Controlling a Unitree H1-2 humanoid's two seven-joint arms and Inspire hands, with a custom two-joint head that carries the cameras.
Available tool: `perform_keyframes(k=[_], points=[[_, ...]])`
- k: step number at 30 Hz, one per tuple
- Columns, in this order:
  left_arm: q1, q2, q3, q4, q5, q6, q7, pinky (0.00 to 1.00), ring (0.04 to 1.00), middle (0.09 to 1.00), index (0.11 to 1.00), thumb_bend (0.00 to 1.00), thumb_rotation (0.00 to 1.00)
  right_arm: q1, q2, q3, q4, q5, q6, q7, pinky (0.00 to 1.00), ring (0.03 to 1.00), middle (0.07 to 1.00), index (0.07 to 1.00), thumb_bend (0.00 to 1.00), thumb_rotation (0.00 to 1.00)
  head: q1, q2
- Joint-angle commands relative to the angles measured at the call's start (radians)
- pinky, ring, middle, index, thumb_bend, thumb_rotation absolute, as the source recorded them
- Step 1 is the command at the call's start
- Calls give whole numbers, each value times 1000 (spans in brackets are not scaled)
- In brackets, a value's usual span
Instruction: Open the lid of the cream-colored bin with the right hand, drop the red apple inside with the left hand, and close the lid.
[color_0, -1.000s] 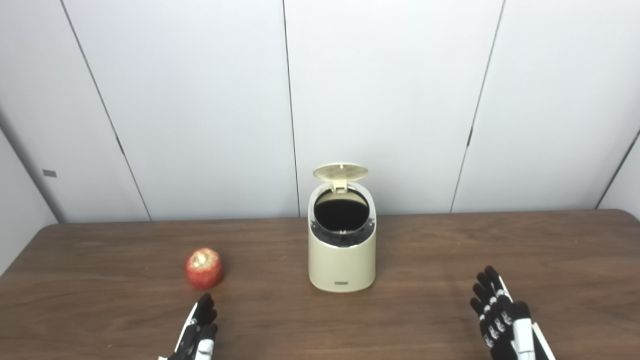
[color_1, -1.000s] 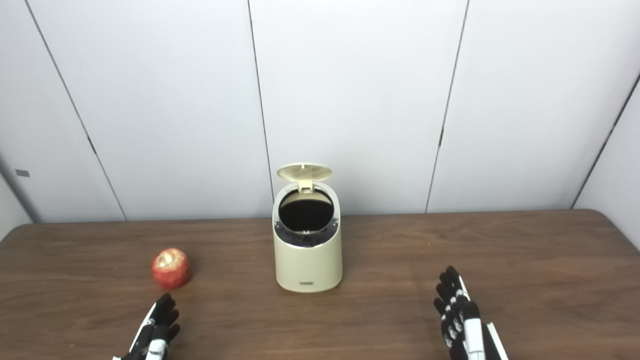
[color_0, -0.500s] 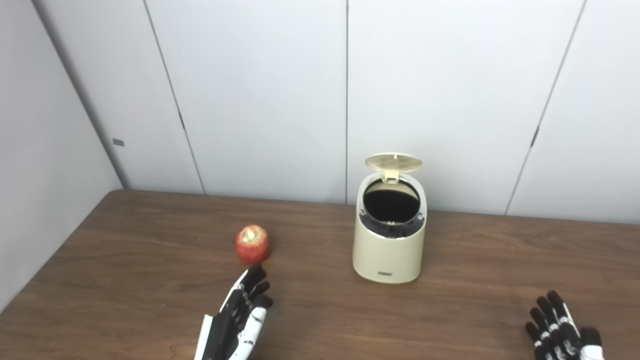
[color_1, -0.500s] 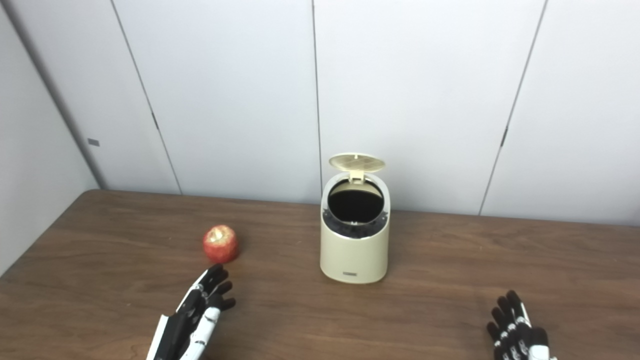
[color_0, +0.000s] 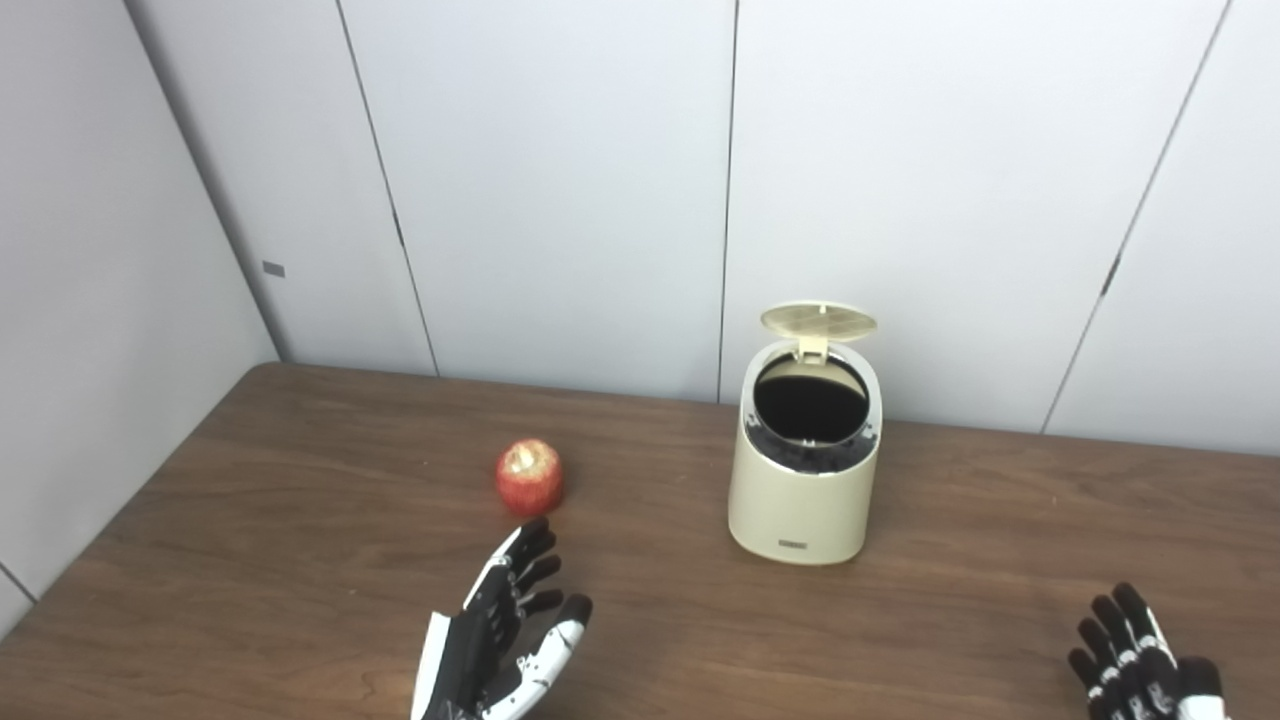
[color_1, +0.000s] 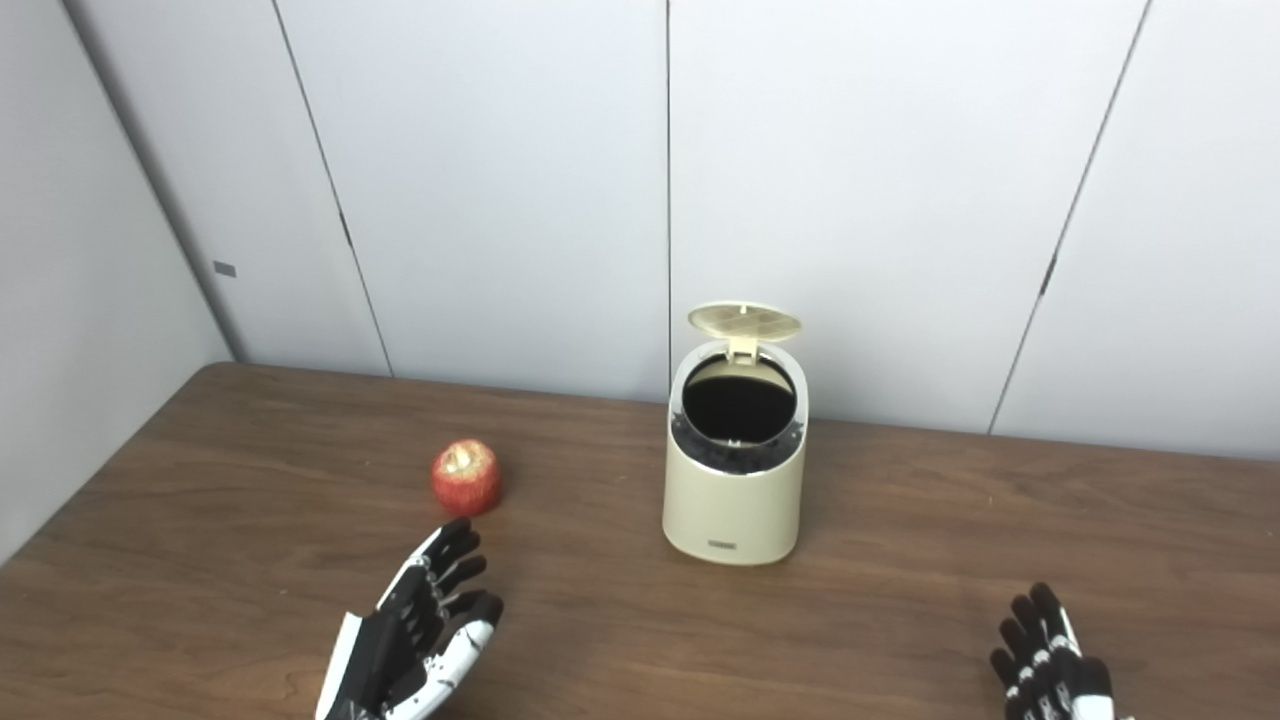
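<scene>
Left robot hand spread wide, empty, closing in on the red apple: firm, smooth, probably rolls, so wrap its sides. Right robot hand empty too, fingers apart.

Right robot hand cut by bottom edge; bin interior dark.

It looked like a bare lab or test room: a dark brown wood-grain table stood against plain pale grey wall panels split by thin dark seams, running from nine o'clock round to three o'clock.
</scene>
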Motion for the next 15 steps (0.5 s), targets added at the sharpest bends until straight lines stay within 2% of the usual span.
perform_keyframes(k=[1,5,7,9,12,15], points=[[44,12,3,-58,110,4,19,783,821,859,900,719,259,-13,3,-3,-35,7,-11,-1,1000,1000,1000,1000,709,934,-2,-5],[-16,58,23,-99,241,57,-1,693,811,858,887,814,229,-17,8,-1,-38,5,-2,-5,1000,1000,996,999,691,928,-4,-8],[-51,70,41,-121,310,108,-11,657,790,852,878,859,272,-19,11,1,-41,2,4,-7,1000,1000,998,998,684,929,-6,-27],[-84,85,57,-140,377,152,-25,664,768,838,874,882,293,-22,9,6,-40,-11,0,-6,1000,1000,1000,999,679,938,-7,-30],[-129,112,84,-150,390,198,-41,661,755,837,869,874,299,-22,7,11,-33,-26,-7,-3,1000,1000,1000,1000,656,962,-6,-41],[-162,141,102,-127,396,207,-32,653,732,815,850,852,266,-23,10,10,-34,-36,0,-10,1000,1000,992,1000,651,960,-9,-44]])
